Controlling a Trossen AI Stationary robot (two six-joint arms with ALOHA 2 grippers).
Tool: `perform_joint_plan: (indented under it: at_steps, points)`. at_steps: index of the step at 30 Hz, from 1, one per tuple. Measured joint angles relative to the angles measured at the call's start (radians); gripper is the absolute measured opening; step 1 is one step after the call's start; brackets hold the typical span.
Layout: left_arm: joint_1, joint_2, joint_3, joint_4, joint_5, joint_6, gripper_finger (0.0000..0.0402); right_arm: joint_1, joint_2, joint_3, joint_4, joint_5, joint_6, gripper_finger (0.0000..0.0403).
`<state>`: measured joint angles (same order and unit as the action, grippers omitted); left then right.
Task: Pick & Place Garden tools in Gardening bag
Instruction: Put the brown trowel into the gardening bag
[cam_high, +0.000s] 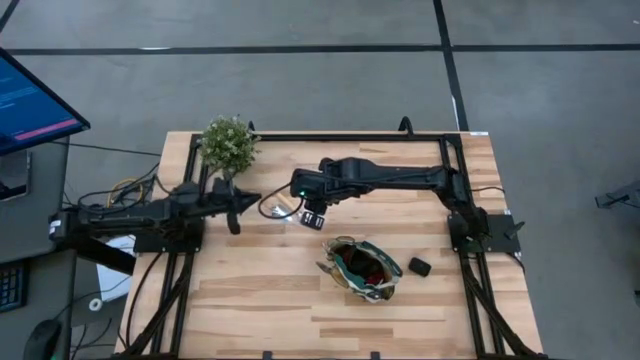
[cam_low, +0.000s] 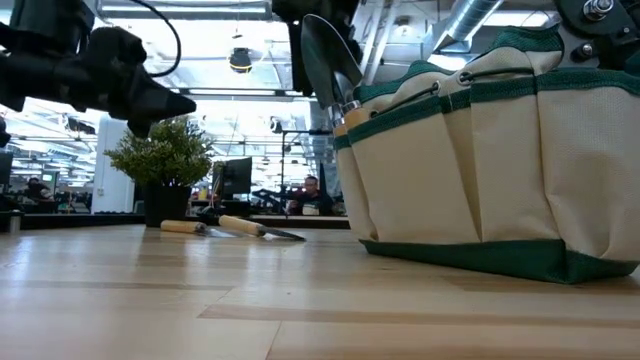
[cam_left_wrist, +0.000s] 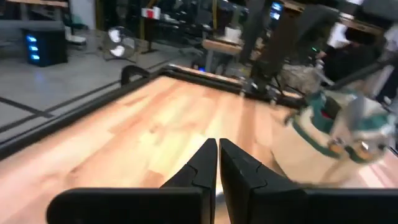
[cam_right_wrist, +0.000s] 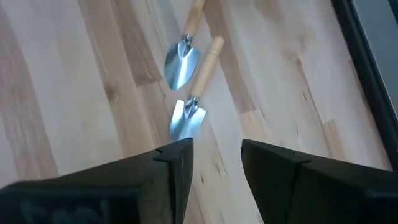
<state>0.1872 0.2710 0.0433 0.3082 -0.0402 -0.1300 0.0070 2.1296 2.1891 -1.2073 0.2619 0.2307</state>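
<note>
Two trowels (cam_right_wrist: 184, 56) lie side by side on the table (cam_high: 260, 300), heads toward my right gripper (cam_right_wrist: 214, 163), wooden handles pointing away. That gripper hovers above them with its jaws apart and nothing between. My left gripper (cam_left_wrist: 217, 163) hangs near the plant (cam_high: 228, 143), jaws pressed together — empty. The bag (cam_high: 362, 270) stands on the table on the far side of the trowels from the plant, with tools already tucked in — one trowel head (cam_low: 328, 55) sticks up from a side pocket. A small dark object (cam_high: 419, 267) sits just beside the bag.
</note>
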Motion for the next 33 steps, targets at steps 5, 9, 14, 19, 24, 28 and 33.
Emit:
perform_joint_plan:
  at_steps: [5,9,14,19,24,28,33]
  points:
    - [-0.029,-0.025,0.009,-0.218,0.051,0.003,0.0017,0.000,-0.041,0.000,-0.024,0.000,-0.026,0.0127]
    - [-0.050,-0.061,0.014,-0.234,0.041,-0.013,0.0017,-0.002,-0.080,-0.001,-0.039,0.001,-0.051,0.0127]
    - [-0.077,-0.161,0.080,-0.398,0.001,-0.031,0.0017,-0.009,-0.134,-0.001,-0.038,0.001,-0.055,0.0127]
    - [-0.099,-0.276,0.118,-0.500,-0.054,0.032,0.0017,-0.010,-0.164,-0.001,-0.035,0.002,-0.055,0.0127]
    - [-0.102,-0.270,0.079,-0.468,-0.049,0.047,0.0017,-0.009,-0.167,-0.001,-0.037,0.002,-0.052,0.0127]
    - [-0.101,-0.269,0.019,-0.282,0.059,0.068,0.0017,-0.009,-0.167,-0.001,-0.037,0.001,-0.050,0.0127]
    - [-0.102,-0.268,-0.037,-0.277,0.098,0.014,0.0017,-0.016,-0.167,-0.001,-0.031,0.002,-0.054,0.0127]
